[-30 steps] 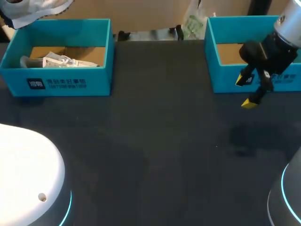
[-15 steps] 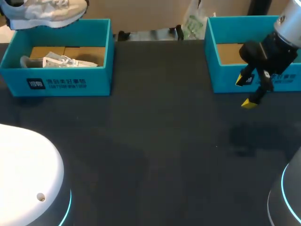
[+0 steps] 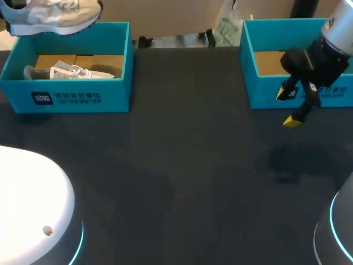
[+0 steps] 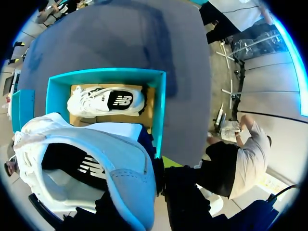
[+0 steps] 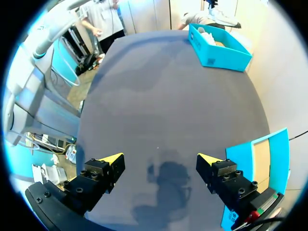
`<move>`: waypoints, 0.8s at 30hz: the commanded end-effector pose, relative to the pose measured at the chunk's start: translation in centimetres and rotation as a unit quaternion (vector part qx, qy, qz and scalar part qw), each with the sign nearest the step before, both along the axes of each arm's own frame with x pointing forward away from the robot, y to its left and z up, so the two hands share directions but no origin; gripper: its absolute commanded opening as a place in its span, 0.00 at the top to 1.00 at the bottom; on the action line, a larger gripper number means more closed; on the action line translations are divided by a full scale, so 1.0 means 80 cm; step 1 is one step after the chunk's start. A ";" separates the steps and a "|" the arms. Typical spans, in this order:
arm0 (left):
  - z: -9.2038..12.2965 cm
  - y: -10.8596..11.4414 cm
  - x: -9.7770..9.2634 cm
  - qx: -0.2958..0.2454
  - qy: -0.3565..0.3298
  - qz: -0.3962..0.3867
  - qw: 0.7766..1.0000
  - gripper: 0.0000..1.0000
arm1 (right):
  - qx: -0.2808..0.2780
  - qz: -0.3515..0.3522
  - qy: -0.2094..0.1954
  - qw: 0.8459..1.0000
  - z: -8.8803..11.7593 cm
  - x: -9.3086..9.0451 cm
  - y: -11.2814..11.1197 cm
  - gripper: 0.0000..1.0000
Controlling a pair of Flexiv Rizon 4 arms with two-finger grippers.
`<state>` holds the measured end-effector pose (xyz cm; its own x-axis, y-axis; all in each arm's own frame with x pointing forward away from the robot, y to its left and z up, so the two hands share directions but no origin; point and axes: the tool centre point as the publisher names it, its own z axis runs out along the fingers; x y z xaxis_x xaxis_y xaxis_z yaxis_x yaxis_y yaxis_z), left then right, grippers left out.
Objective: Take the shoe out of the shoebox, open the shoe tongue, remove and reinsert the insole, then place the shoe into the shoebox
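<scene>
A white and grey shoe (image 3: 52, 14) hangs above the far edge of the left teal shoebox (image 3: 71, 96). My left gripper (image 4: 150, 168) is shut on the heel collar of that shoe (image 4: 96, 168), which hides most of its fingers. A second white shoe (image 3: 69, 72) sits upright inside that box, seen straight below the gripper in the left wrist view (image 4: 106, 101). My right gripper (image 3: 291, 107) stands open and empty just in front of the right shoebox (image 3: 265, 91), its yellow fingertips (image 5: 113, 159) wide apart over bare tabletop.
The dark table (image 3: 182, 165) stretches between the two boxes. The right shoebox (image 5: 262, 163) shows a bare cardboard floor beside my right gripper. The left shoebox (image 5: 219, 45) sits far across the table from it.
The held shoe shifted a little to the right and levelled out above the left box, then stayed put. The right arm has not moved.
</scene>
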<state>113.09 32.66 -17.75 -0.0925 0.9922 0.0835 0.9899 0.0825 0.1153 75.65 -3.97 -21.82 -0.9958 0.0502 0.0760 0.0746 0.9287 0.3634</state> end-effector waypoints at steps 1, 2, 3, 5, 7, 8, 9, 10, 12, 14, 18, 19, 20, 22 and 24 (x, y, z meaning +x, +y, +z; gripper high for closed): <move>-0.011 0.001 0.008 0.000 -0.005 -0.005 1.000 1.00 | -0.001 0.000 0.000 1.000 -0.001 0.000 0.000 0.00; -0.013 0.000 0.010 -0.002 -0.006 -0.004 1.000 1.00 | -0.001 0.000 0.000 1.000 -0.001 0.000 0.000 0.00; -0.017 -0.001 0.012 0.001 -0.009 -0.007 1.000 1.00 | -0.001 0.000 0.000 1.000 -0.001 0.000 0.000 0.00; -0.023 -0.003 0.017 0.004 -0.010 -0.008 1.000 1.00 | -0.001 0.000 0.000 1.000 -0.001 0.000 0.000 0.00; -0.030 -0.005 0.021 0.009 -0.011 -0.014 1.000 1.00 | -0.001 0.000 0.000 1.000 -0.001 0.000 0.000 0.00; -0.033 -0.005 0.024 0.009 -0.012 -0.013 1.000 1.00 | -0.001 0.000 0.000 1.000 -0.001 0.000 0.000 0.00; -0.037 -0.006 0.026 0.011 -0.014 -0.014 1.000 1.00 | -0.001 0.000 0.000 1.000 -0.001 0.000 0.000 0.00; -0.039 -0.006 0.028 0.011 -0.015 -0.013 1.000 1.00 | -0.001 0.000 0.000 1.000 -0.001 0.000 0.000 0.00; -0.048 -0.008 0.032 0.017 -0.022 -0.012 1.000 1.00 | -0.001 0.000 0.000 1.000 -0.001 0.000 0.000 0.00; -0.053 -0.008 0.036 0.015 -0.022 -0.010 1.000 1.00 | -0.001 0.000 0.000 1.000 -0.001 0.000 0.000 0.00; -0.066 -0.009 0.041 0.012 -0.021 -0.008 1.000 1.00 | -0.001 0.000 0.000 1.000 -0.001 0.000 0.000 0.00; -0.068 -0.009 0.042 0.011 -0.021 -0.008 1.000 1.00 | -0.001 0.000 0.000 1.000 -0.001 0.000 0.000 0.00; -0.071 -0.010 0.043 0.011 -0.021 -0.008 1.000 1.00 | -0.001 0.000 0.000 1.000 -0.001 0.000 0.000 0.00; -0.079 -0.011 0.044 0.015 -0.017 -0.006 1.000 1.00 | -0.001 0.000 0.000 1.000 -0.001 0.000 0.000 0.00; -0.084 -0.011 0.046 0.014 -0.015 -0.005 1.000 1.00 | -0.001 0.000 0.000 1.000 -0.001 0.000 0.000 0.00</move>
